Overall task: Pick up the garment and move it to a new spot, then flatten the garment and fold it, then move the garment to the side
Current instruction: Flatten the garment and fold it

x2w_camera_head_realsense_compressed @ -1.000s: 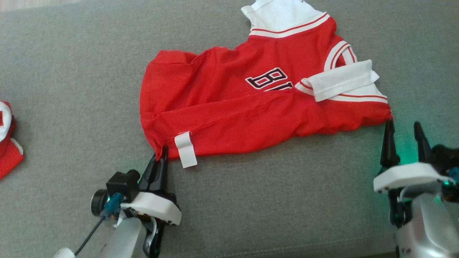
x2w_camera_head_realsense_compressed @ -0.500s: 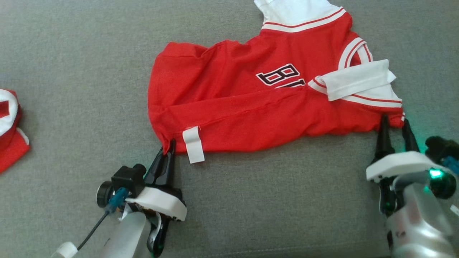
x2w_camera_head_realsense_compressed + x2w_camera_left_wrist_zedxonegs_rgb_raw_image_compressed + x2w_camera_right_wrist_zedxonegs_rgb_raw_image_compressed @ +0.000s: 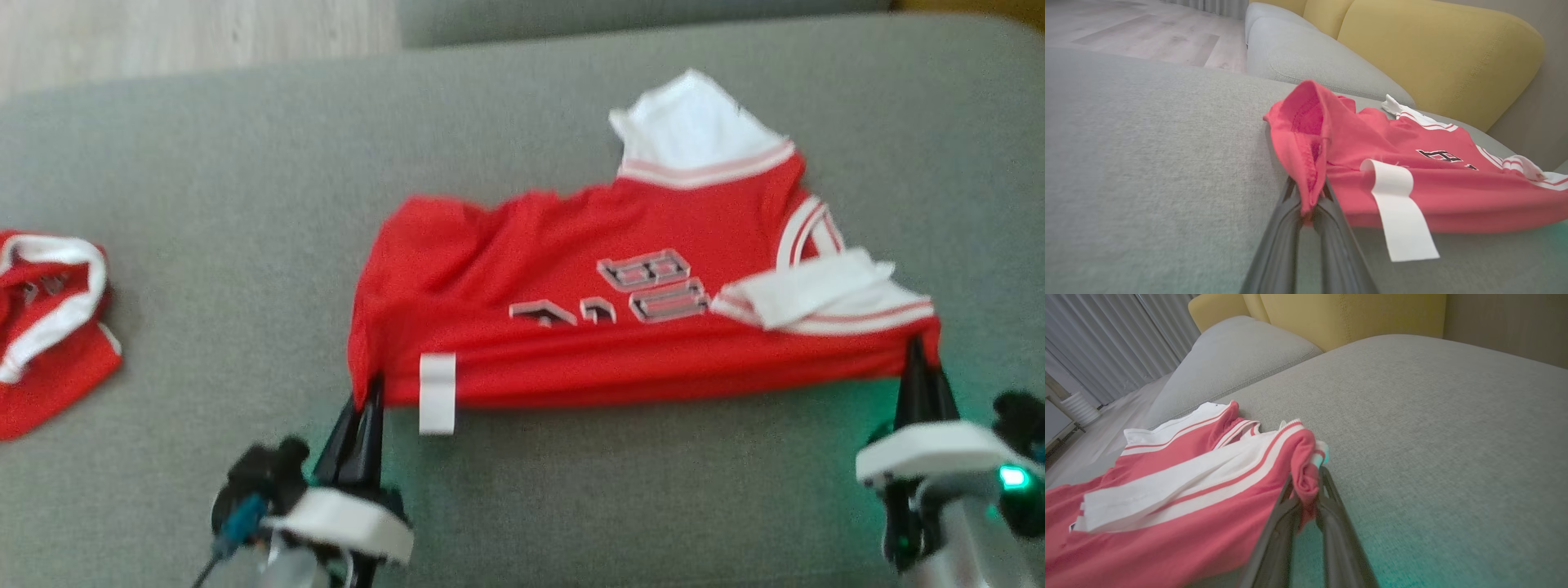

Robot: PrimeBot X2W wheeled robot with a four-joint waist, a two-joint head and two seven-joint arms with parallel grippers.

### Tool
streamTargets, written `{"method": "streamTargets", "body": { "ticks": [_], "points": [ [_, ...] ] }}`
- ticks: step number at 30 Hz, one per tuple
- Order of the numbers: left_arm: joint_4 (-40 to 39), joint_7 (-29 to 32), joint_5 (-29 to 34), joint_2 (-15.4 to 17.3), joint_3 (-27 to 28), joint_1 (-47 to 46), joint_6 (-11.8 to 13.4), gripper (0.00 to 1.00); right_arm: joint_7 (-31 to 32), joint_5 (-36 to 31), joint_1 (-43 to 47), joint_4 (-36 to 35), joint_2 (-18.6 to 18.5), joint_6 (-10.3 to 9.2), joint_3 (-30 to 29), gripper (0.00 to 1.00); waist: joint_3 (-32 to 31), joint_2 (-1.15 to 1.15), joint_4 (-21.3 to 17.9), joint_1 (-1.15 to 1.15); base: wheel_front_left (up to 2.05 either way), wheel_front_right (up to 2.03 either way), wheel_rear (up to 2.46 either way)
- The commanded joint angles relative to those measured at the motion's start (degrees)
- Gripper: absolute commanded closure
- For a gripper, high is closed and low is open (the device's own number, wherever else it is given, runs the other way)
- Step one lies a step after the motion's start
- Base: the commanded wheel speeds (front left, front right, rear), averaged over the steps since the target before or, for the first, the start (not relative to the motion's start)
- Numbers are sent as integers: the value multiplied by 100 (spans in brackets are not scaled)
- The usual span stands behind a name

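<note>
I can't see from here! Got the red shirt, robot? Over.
Left gripper shut on red jersey corner. Right gripper shut on other near corner. Second red garment apart, at left.

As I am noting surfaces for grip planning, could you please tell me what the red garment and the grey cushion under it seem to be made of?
The red garment looks like soft knit jersey cloth, matte; it drapes and bunches into loose folds at its corners. The grey cushion appears to be woven upholstery fabric, matte, with a fine flecked grain.
</note>
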Motion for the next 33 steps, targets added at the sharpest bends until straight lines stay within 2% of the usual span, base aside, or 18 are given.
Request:
{"method": "streamTargets", "body": {
  "ticks": [1,6,7,8,9,15,21,27,33],
  "points": [
    [-206,-29,54,55,332,74,10,100,-22,67,38,-243,-32,-5,71,100,-361,0,31,1,0,0,0],
    [-153,-29,89,37,321,535,10,100,-22,232,411,-248,-32,-5,158,99,-554,0,46,1,0,0,0],
    [-117,-29,65,33,304,573,10,65,-22,265,440,-213,-32,-5,190,20,-555,0,49,1,0,0,0],
    [-89,-29,36,28,304,594,10,15,-22,302,447,-199,-32,-5,224,0,-547,0,51,1,0,0,0],
    [-55,-29,41,24,294,596,10,0,-22,325,445,-196,-32,-5,244,0,-530,0,55,1,0,0,0],
    [-99,-29,116,0,548,364,10,0,-22,26,283,-565,-32,-5,192,0,-303,0,38,1,0,0,0],
    [38,-29,248,-9,732,-302,10,0,-22,-186,53,-858,-32,-5,211,0,-37,0,2,1,0,0,0],
    [1001,-29,308,-8,811,-1624,10,0,-22,-278,-356,-992,-32,-5,508,0,355,0,-135,1,0,0,0],
    [2177,54,221,11,439,-2636,10,0,-22,-259,-629,-1049,-32,-5,803,0,649,0,-316,1,0,0,0]
  ]
}}
